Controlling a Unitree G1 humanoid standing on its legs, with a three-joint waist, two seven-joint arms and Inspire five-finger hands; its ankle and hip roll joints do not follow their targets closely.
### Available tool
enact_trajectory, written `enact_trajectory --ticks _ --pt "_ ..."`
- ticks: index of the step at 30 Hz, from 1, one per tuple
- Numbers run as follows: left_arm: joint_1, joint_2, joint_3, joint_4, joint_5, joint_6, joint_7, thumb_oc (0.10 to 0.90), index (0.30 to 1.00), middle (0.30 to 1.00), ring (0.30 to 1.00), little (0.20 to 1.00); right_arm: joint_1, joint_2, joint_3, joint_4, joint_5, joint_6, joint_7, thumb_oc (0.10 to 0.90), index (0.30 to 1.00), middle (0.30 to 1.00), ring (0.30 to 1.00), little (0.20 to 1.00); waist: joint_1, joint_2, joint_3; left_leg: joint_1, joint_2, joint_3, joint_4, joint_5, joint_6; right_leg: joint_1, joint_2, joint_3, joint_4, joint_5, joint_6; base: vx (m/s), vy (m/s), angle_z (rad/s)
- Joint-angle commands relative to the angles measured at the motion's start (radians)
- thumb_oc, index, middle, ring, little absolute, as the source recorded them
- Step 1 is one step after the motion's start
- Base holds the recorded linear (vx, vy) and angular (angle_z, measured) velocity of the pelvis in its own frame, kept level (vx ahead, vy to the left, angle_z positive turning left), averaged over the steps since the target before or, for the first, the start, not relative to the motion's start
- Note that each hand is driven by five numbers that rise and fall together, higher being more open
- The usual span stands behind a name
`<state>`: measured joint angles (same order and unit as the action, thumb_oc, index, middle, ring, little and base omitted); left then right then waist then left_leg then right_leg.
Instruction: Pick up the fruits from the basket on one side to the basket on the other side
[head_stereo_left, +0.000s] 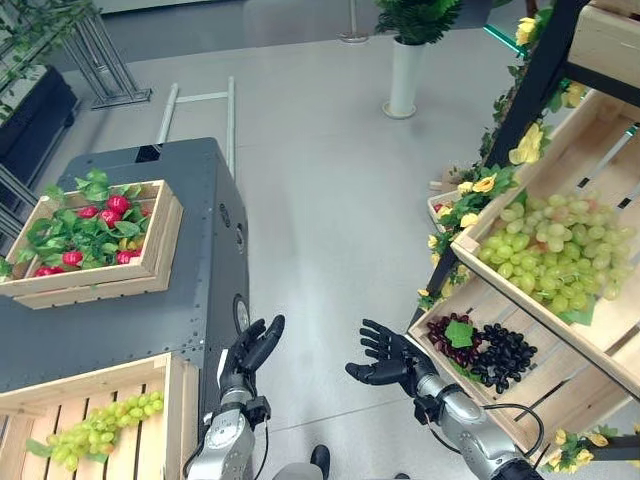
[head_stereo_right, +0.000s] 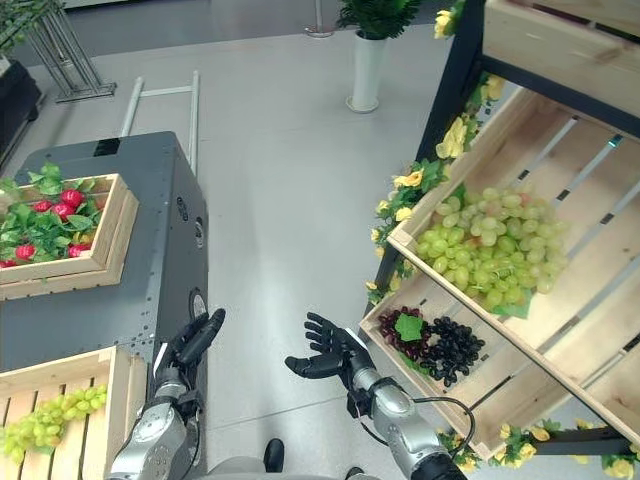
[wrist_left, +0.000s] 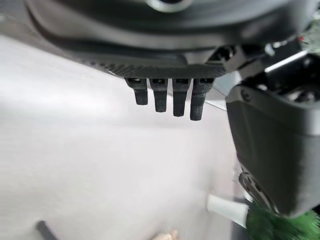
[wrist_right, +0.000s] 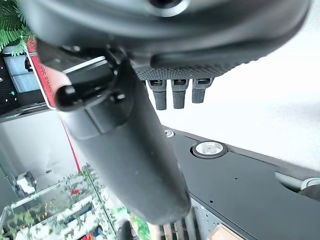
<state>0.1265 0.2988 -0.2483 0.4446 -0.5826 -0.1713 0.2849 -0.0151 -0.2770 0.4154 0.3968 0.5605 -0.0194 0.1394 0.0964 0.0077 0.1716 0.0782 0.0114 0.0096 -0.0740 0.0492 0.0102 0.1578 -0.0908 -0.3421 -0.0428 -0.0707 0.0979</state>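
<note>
Green grapes (head_stereo_left: 558, 250) partly fill the slanted wooden crate (head_stereo_left: 590, 150) on the shelf at right. Below them a lower crate (head_stereo_left: 560, 385) holds dark purple and black grapes (head_stereo_left: 490, 355). At lower left a wooden crate (head_stereo_left: 120, 375) holds one green grape bunch (head_stereo_left: 95, 427). My left hand (head_stereo_left: 250, 352) is raised open beside the grey cabinet, holding nothing. My right hand (head_stereo_left: 388, 362) hangs open over the floor, just left of the dark grapes, palm empty. Straight fingers (wrist_left: 172, 100) show in the left wrist view, and straight fingers (wrist_right: 175, 92) show in the right wrist view.
A grey cabinet (head_stereo_left: 150, 320) carries a wooden crate (head_stereo_left: 95, 275) of red fruits (head_stereo_left: 100, 225) among leaves. Yellow flowers (head_stereo_left: 480, 190) trim the black shelf frame (head_stereo_left: 530, 90). A white pot (head_stereo_left: 403, 78) with a plant stands far back on the grey floor.
</note>
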Motion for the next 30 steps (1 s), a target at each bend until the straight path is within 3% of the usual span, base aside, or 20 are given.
enact_trajectory --ticks 1,5,7,8,9,11,12,13,18,21,23,24,27,28,29,30 --pt "-0.072 0.025 0.034 -0.006 0.021 -0.063 -0.003 0.800 0.900 0.900 0.900 0.900 -0.020 0.046 0.017 -0.105 0.157 -0.007 0.097 0.800 0.900 0.900 0.900 0.900 0.017 0.002 -0.017 0.001 0.001 0.027 -0.013 -0.043 -0.011 -0.022 -0.029 -0.019 0.020 0.030 -0.054 0.04 -0.170 0.25" --pt "-0.039 0.043 0.042 -0.022 0.086 -0.072 0.039 0.800 0.900 0.900 0.900 0.900 -0.032 0.045 0.054 -0.121 0.198 0.016 0.140 0.800 0.900 0.900 0.900 0.900 0.055 -0.005 0.008 -0.027 0.009 0.020 0.074 -0.057 -0.036 -0.014 -0.025 -0.030 0.077 -0.016 -0.083 0.02 -0.126 0.19" --pt "-0.032 0.047 0.045 -0.020 0.103 -0.053 0.067 0.800 0.900 0.900 0.900 0.900 -0.042 0.041 0.070 -0.108 0.192 0.002 0.119 0.800 0.900 0.900 0.900 0.900 0.073 -0.005 0.024 -0.056 0.011 0.004 0.086 -0.033 -0.053 -0.005 -0.022 -0.039 0.072 -0.010 -0.090 -0.07 -0.081 0.28" --pt "-0.049 0.036 0.049 0.007 0.120 -0.014 0.062 0.800 0.900 0.900 0.900 0.900 -0.084 0.038 0.095 -0.083 0.153 -0.026 0.038 0.800 0.900 0.900 0.900 0.900 0.088 -0.002 0.032 -0.070 0.017 0.023 0.028 0.024 -0.073 0.008 -0.013 -0.061 0.029 0.016 -0.084 -0.12 -0.038 0.49" --pt "-0.052 0.035 0.048 0.011 0.123 -0.013 0.057 0.800 0.900 0.900 0.900 0.900 -0.087 0.037 0.094 -0.082 0.151 -0.028 0.034 0.800 0.900 0.900 0.900 0.900 0.086 -0.002 0.032 -0.072 0.018 0.038 0.030 0.023 -0.074 0.009 -0.013 -0.067 0.026 0.017 -0.083 -0.19 -0.023 0.91" --pt "-0.104 0.025 0.018 0.099 0.205 0.029 -0.015 0.800 0.900 0.900 0.900 0.900 -0.101 0.025 0.074 -0.084 0.164 -0.067 -0.008 0.800 0.900 0.900 0.900 0.900 0.043 -0.020 0.032 -0.125 0.091 0.361 0.232 -0.015 -0.085 0.015 -0.044 -0.201 0.042 0.002 -0.087 -0.13 -0.004 1.34" --pt "-0.113 0.023 0.010 0.115 0.214 0.030 -0.024 0.800 0.900 0.900 0.900 0.900 -0.100 0.023 0.070 -0.087 0.164 -0.070 -0.013 0.800 0.900 0.900 0.900 0.900 0.034 -0.024 0.032 -0.132 0.109 0.399 0.266 -0.026 -0.085 0.015 -0.050 -0.218 0.054 -0.006 -0.088 -0.04 0.148 1.79" --pt "-0.126 0.013 -0.007 0.148 0.204 0.055 -0.038 0.800 0.900 0.900 0.900 0.900 -0.101 0.019 0.072 -0.084 0.157 -0.070 -0.007 0.800 0.900 0.900 0.900 0.900 0.019 -0.019 0.028 -0.102 0.095 0.439 0.179 -0.051 -0.065 0.011 -0.063 -0.244 0.080 -0.008 -0.075 0.01 0.201 1.60" --pt "-0.112 -0.013 -0.067 0.238 0.216 0.109 -0.122 0.800 0.900 0.900 0.900 0.900 -0.057 0.034 0.052 -0.057 0.213 -0.105 -0.018 0.800 0.900 0.900 0.900 0.900 0.027 0.003 0.006 -0.064 0.047 0.380 0.059 -0.033 -0.041 0.027 -0.078 -0.250 0.083 0.009 -0.044 0.10 0.252 0.69" --pt "-0.094 -0.012 -0.071 0.237 0.179 0.118 -0.118 0.800 0.900 0.900 0.900 0.900 -0.021 0.055 0.044 -0.063 0.152 -0.132 -0.042 0.800 0.900 0.900 0.900 0.900 0.032 0.017 -0.011 -0.017 0.018 0.378 0.000 -0.035 -0.018 0.034 -0.097 -0.268 0.079 0.040 -0.018 0.15 0.299 0.41" --pt "-0.086 -0.007 -0.076 0.222 0.199 0.117 -0.121 0.800 0.900 0.900 0.900 0.900 -0.013 0.060 0.043 -0.073 0.162 -0.131 -0.053 0.800 0.900 0.900 0.900 0.900 0.037 0.017 -0.015 -0.011 0.003 0.375 -0.004 -0.047 -0.003 0.034 -0.118 -0.274 0.111 0.064 -0.006 0.12 0.261 0.23" --pt "-0.085 0.001 -0.085 0.195 0.254 0.109 -0.121 0.800 0.900 0.900 0.900 0.900 -0.015 0.066 0.036 -0.080 0.189 -0.126 -0.053 0.800 0.900 0.900 0.900 0.900 0.044 0.019 -0.014 -0.011 -0.021 0.358 0.001 -0.064 0.025 0.011 -0.160 -0.267 0.214 0.094 0.005 0.13 0.335 0.12" --pt "-0.113 0.028 -0.121 0.166 0.288 0.117 -0.121 0.800 0.900 0.900 0.900 0.900 -0.015 0.067 0.046 -0.085 0.182 -0.144 -0.086 0.800 0.900 0.900 0.900 0.900 0.030 0.035 -0.001 -0.001 -0.067 0.265 0.001 -0.082 0.067 -0.116 -0.210 -0.162 0.520 0.092 0.005 0.11 0.273 0.35" --pt "-0.117 0.030 -0.124 0.165 0.290 0.120 -0.124 0.800 0.900 0.900 0.900 0.900 -0.014 0.066 0.048 -0.086 0.183 -0.146 -0.093 0.800 0.900 0.900 0.900 0.900 0.027 0.034 0.000 -0.001 -0.070 0.257 0.000 -0.083 0.069 -0.130 -0.207 -0.145 0.542 0.087 0.004 0.07 0.014 0.48" --pt "-0.145 0.050 -0.157 0.158 0.324 0.133 -0.160 0.800 0.900 0.900 0.900 0.900 -0.013 0.056 0.054 -0.098 0.210 -0.162 -0.131 0.800 0.900 0.900 0.900 0.900 -0.003 0.032 0.008 -0.003 -0.082 0.192 0.007 -0.083 0.073 -0.191 -0.131 -0.043 0.561 0.048 -0.008 0.06 -0.100 0.75" --pt "-0.163 0.063 -0.176 0.147 0.339 0.142 -0.197 0.800 0.900 0.900 0.900 0.900 -0.009 0.045 0.052 -0.117 0.239 -0.165 -0.144 0.800 0.900 0.900 0.900 0.900 -0.027 0.029 0.009 0.000 -0.087 0.154 0.008 -0.081 0.072 -0.226 -0.082 0.004 0.540 0.048 -0.010 0.10 -0.152 1.30"
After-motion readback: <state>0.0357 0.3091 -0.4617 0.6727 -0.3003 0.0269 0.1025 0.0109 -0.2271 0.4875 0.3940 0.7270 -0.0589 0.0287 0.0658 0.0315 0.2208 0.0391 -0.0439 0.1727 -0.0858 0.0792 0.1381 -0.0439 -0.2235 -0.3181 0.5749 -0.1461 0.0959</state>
